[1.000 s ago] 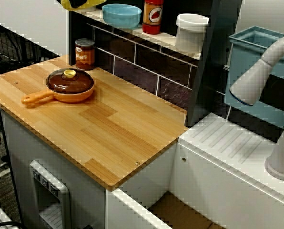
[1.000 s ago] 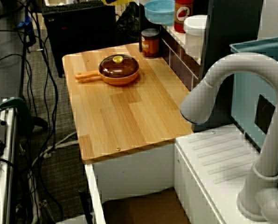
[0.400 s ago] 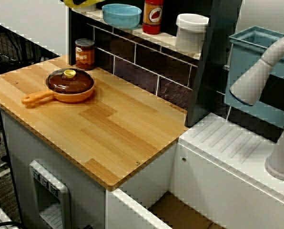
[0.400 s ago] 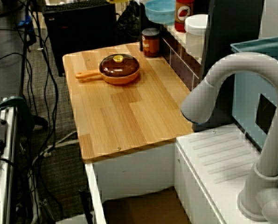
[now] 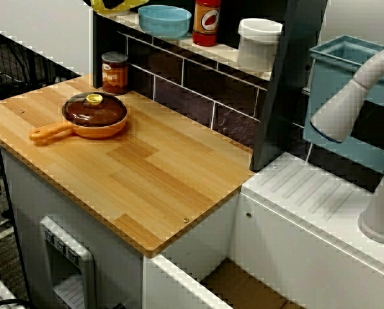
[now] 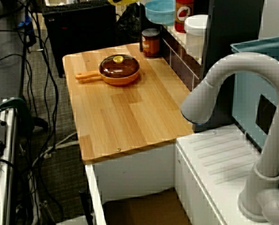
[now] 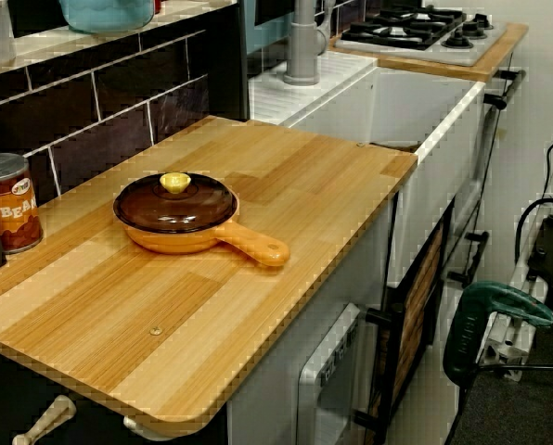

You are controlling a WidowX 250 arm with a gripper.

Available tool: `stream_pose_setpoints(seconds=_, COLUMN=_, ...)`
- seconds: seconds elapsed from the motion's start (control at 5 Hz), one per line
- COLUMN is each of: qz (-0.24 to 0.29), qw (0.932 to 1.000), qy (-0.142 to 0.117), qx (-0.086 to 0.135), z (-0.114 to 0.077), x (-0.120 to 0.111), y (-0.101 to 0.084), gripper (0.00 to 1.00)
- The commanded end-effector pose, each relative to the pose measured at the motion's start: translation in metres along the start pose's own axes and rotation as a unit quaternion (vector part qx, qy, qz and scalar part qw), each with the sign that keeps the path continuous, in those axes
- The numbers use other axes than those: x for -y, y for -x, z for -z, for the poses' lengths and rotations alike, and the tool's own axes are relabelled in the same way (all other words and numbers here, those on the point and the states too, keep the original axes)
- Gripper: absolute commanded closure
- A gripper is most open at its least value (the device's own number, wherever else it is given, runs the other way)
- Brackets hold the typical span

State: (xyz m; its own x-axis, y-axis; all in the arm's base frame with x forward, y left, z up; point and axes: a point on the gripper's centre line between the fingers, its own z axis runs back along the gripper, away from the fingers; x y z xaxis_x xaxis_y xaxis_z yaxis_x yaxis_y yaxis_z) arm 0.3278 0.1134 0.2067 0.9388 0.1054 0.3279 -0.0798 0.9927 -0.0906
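One orange pan [image 5: 103, 132], contents hidden beneath its brown lid [image 5: 96, 113].

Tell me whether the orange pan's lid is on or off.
On. The brown lid sits level across the orange pan, its yellow knob pointing up.

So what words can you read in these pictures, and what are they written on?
"BEA": on the label of the tin can by the tiled wall, seen from the low side view; the letters after that curve out of sight.
Label on the red bottle on the shelf: too blurred to read.
Lidded orange pan: no writing that shows.
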Motion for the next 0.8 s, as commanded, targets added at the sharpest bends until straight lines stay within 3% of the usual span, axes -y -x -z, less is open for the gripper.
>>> stream_pose_setpoints(seconds=0.0, qz=-0.001, qw=0.9996, qy=-0.004, qx=0.028, z=-0.0195, x=0.0011, y=-0.0098, gripper=1.00)
stream_pose_setpoints(seconds=0.6, qz=0.007, qw=0.9998, qy=-0.001, qx=0.016, z=-0.0137, x=0.0104, y=-0.0143, gripper=1.00)
